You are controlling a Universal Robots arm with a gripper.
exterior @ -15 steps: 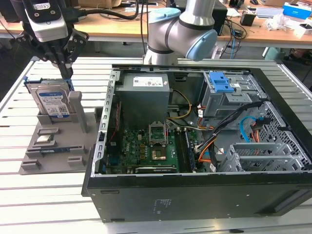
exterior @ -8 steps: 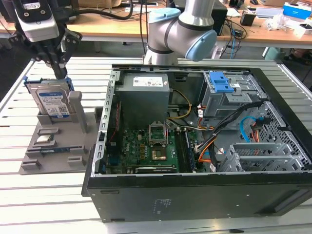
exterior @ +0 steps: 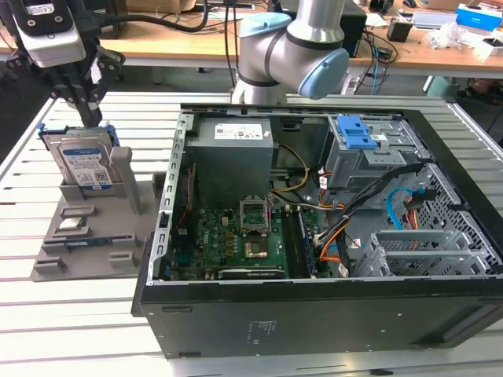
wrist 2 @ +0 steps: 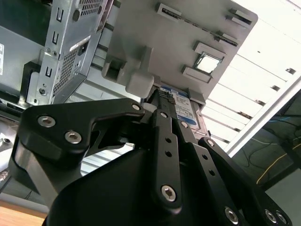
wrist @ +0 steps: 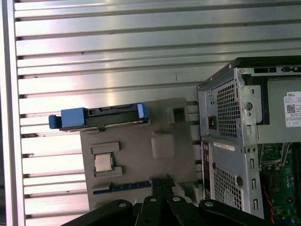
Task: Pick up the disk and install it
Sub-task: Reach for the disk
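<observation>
The disk [exterior: 82, 165] stands on edge in a grey holder [exterior: 90, 236] at the exterior view's left; it is silver with a white-and-blue label and a blue frame. My gripper [exterior: 96, 118] hangs just above its top edge, and its black fingers come together to a point with nothing seen between them. The first wrist view shows the disk [wrist: 101, 117] edge-on at the holder's [wrist: 141, 155] far side, apart from the gripper [wrist: 158, 181]. In the second wrist view the gripper [wrist 2: 162, 99] lies in front of the disk's label [wrist 2: 183, 113].
An open computer case [exterior: 314, 314] lies to the exterior view's right of the holder. Inside are a grey metal cage with a blue latch [exterior: 354, 133], a grey power supply box [exterior: 232, 157] and a green motherboard [exterior: 236, 236]. A slatted metal table [exterior: 78, 314] carries everything.
</observation>
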